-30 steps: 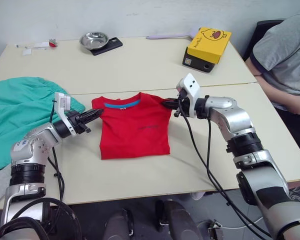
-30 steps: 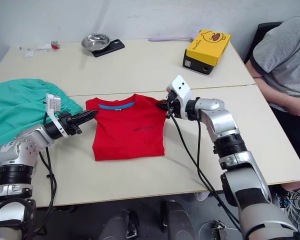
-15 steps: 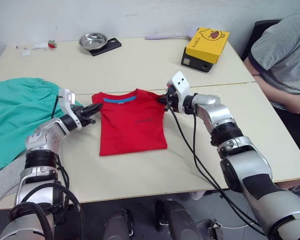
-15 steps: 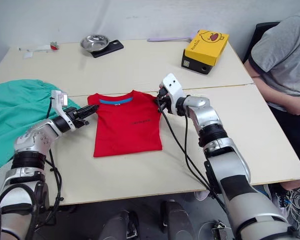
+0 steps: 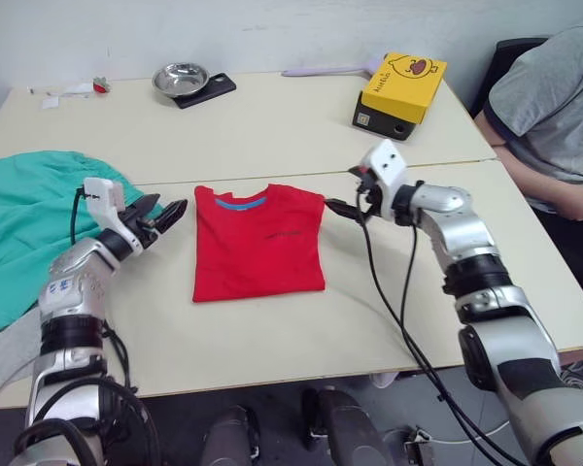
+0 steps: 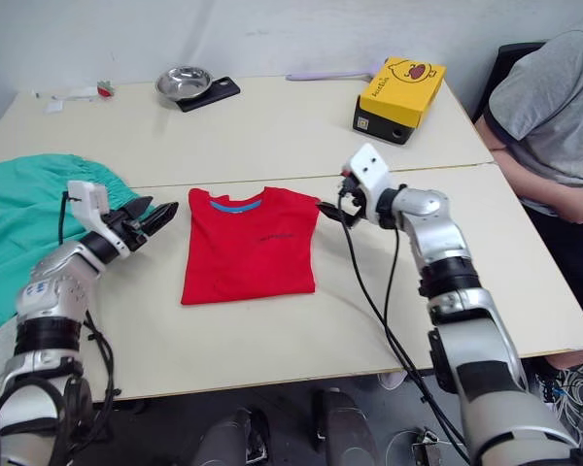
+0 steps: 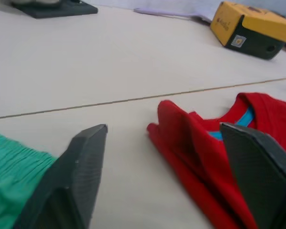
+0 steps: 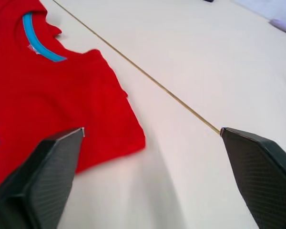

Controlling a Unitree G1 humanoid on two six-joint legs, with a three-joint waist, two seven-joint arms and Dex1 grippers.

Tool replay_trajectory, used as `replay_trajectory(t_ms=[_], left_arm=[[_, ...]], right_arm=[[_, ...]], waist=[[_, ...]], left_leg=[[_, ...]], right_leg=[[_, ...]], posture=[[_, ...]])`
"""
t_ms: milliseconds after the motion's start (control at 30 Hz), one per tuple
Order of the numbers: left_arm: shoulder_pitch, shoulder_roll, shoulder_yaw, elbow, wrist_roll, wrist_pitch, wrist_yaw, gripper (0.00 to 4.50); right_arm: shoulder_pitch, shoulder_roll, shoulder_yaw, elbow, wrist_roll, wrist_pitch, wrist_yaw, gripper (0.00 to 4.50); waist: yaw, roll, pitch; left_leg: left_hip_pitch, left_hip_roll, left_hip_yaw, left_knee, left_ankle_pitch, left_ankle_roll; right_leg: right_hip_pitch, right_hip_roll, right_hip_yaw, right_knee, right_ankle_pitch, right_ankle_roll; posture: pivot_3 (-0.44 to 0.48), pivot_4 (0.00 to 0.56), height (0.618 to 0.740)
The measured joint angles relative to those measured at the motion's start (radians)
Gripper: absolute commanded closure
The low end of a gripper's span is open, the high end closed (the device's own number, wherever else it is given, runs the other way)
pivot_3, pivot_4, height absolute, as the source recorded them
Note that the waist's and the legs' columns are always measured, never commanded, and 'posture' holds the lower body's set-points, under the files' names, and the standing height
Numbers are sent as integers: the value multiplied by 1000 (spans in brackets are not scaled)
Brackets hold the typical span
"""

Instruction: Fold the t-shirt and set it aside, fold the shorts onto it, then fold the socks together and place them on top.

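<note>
- The t-shirt (image 5: 258,242) is lying flat on the near table (image 5: 272,330), its sleeves folded in so it is forming a tidy rectangle, with the blue-lined collar pointing away from the robot.
- The left gripper (image 5: 161,212) is hovering just beside the shirt's left shoulder edge, its two black fingers spread apart and holding nothing; the left wrist view is showing the folded red edge between them.
- The right gripper (image 5: 342,208) is hovering just off the shirt's right shoulder corner, its fingers likewise parted wide and empty.
- The shorts (image 5: 29,218) are lying bunched at the table's left side, behind and beside the left arm, apart from the shirt.
- A pale grey cloth (image 5: 0,354) is showing at the near left edge; I cannot tell if it is the socks.
- A person (image 5: 554,107) in a grey shirt is sitting at the right.
- On the far table, a yellow box (image 5: 403,83) is sitting at the right, and a metal bowl (image 5: 180,78) on a dark tray (image 5: 214,88) at the left.
</note>
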Motion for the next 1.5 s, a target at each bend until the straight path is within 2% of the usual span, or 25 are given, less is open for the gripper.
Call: replay_trajectory(t_ms=[100,200,400,533,667,767,867,1000,1133,1267,1500], left_arm=[[111,15,18,-177,-39,-6,-78,53],[247,85,14,-329,-41,-73,-221,53],[440,175,-28,-459,1,-230,-438,53],[474,186,-100,-484,83,-327,-476,53],[448,147,-163,-468,205,-413,-397,53],[412,142,-216,-400,299,-467,-341,0],[359,132,-253,-345,355,-493,-296,593],[326,132,-274,-302,371,-498,-282,1872],[326,149,-296,-303,344,-467,-329,3186],[382,208,-295,-371,278,-401,-409,4470],[590,288,-263,-561,184,-330,-472,4470]], right_arm=[[81,-32,-21,-151,48,-2,74,0],[181,-66,-17,-341,105,-23,183,0],[340,-79,87,-606,144,-85,329,0],[394,-51,189,-624,62,-145,309,0],[393,-43,243,-538,-81,-259,229,0],[382,-35,257,-455,-145,-314,177,586],[366,-32,269,-409,-175,-378,151,1585],[355,-24,273,-379,-200,-396,137,2993],[379,-25,273,-397,-191,-383,158,4450],[455,-72,273,-523,-102,-317,254,4500],[635,-186,273,-788,27,-222,363,4500]], waist=[[-1,0,0],[-2,0,0],[3,0,0],[5,0,0],[5,0,0],[5,0,0],[5,0,-1],[5,0,-1],[5,0,-1],[3,0,-1],[1,0,-1]], left_leg=[[1,0,0,0,0,-1],[2,0,0,-3,1,-2],[5,0,-1,-7,1,-2],[3,-1,-1,-11,2,-2],[3,-1,-1,-11,4,2],[3,-1,-1,-11,4,2],[4,-1,0,-11,4,2],[5,-1,0,-12,6,5],[5,-1,-1,-14,8,4],[5,0,-1,-16,8,-2],[5,0,-1,-15,3,1]], right_leg=[[0,1,0,0,0,0],[1,1,0,0,0,0],[3,1,0,-4,1,-2],[2,0,-1,-10,5,-3],[3,0,-1,-12,7,-3],[2,0,-1,-12,7,-3],[3,1,-1,-12,7,-3],[3,0,-1,-11,9,-4],[3,1,-1,-11,9,-5],[3,2,-2,-12,8,-6],[3,2,-1,-14,6,-6]], posture=[[0,150,740],[0,150,740],[0,150,740],[0,150,740],[0,150,740],[0,150,740],[0,150,740],[0,150,740],[0,150,740],[0,150,740],[0,150,740]])
